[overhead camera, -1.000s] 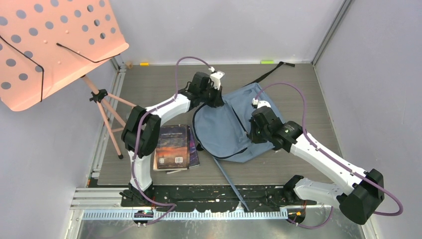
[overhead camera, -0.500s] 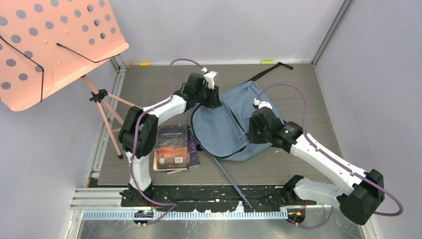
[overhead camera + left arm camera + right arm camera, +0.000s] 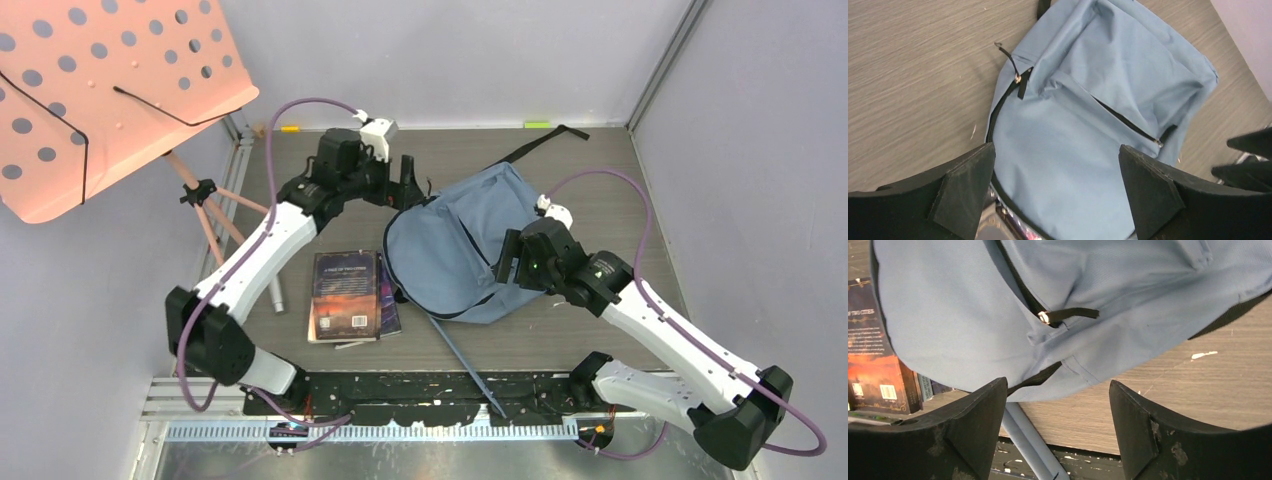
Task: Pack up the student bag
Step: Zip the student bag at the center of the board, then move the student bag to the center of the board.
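Note:
The student bag [image 3: 450, 250], grey-blue with black zippers, lies flat in the middle of the table. My left gripper [image 3: 416, 188] hovers at its far left edge, open, with only bag fabric [image 3: 1088, 120] below the jaws. At the bag's right side my right gripper [image 3: 503, 262] is open too, just off the near hem [image 3: 973, 315], holding nothing. A zipper pull [image 3: 1068, 315] lies on the fabric ahead of it. Two books [image 3: 347, 295] are stacked flat just left of the bag; their cover [image 3: 875, 365] shows in the right wrist view.
A long blue strap [image 3: 462, 362] runs from the bag over the near table edge. A black webbing strap [image 3: 545, 143] trails to the back wall. A pink perforated music stand [image 3: 110, 90] on a tripod [image 3: 215, 235] fills the left side. Walls close in on three sides.
Both grippers opened and let go of the bag. The left arm drew back to the left, off the bag's top edge. The right arm pulled slightly right and nearer.

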You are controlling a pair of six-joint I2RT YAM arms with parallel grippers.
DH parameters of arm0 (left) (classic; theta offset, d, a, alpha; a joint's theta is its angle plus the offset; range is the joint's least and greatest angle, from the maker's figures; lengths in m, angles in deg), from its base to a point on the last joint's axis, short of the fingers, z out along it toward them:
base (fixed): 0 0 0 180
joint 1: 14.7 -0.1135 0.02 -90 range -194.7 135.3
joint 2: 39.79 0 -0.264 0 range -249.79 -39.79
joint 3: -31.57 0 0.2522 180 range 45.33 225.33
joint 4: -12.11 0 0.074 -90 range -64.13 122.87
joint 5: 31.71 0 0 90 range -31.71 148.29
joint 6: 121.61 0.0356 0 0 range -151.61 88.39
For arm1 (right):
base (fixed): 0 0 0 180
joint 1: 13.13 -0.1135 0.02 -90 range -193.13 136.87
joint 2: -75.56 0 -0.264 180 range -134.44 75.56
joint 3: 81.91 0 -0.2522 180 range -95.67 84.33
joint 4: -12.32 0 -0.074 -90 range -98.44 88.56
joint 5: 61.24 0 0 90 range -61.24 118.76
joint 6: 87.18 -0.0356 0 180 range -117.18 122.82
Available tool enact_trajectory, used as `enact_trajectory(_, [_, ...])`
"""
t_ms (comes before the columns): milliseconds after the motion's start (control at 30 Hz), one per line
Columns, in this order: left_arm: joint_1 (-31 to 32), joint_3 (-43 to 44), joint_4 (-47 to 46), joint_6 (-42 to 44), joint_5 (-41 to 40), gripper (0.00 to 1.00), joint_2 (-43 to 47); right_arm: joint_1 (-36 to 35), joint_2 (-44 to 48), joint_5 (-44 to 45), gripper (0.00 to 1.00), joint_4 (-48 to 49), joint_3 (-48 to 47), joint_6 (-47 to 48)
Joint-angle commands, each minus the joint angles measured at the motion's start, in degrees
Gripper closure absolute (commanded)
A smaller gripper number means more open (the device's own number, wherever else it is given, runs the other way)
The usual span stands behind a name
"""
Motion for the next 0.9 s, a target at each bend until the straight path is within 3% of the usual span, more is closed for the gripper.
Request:
enact_trajectory(0, [-0.5,-3.1,11.7,2.5,1.3,0.02,7.3,-0.3,1.9,3.3,0.19,-1.3,4.1,-7.1])
enact_trajectory(267, [-0.5,-5.8,14.6,4.4,-1.1,0.02,13.4,-0.3,-2.7,4.3,0.19,5.2,12.6,-12.4])
enact_trajectory(567, [-0.5,-6.2,14.5,4.6,-2.4,0.02,14.1,-0.2,-6.3,3.1,0.2,27.8,21.5,-19.4])
enact_trajectory(600, [-0.5,-6.1,14.7,4.7,-2.6,0.03,14.1,-0.2,-6.8,4.2,0.22,30.1,22.5,-19.7])
enact_trajectory(733, [-0.5,-6.5,14.4,5.1,-4.1,0.03,14.4,0.0,-9.8,8.6,0.61,33.3,23.1,-18.8])
enact_trajectory(867, [-0.5,-7.0,13.9,5.1,-4.4,0.03,14.3,3.7,-14.4,9.5,0.86,33.7,20.7,-13.7])
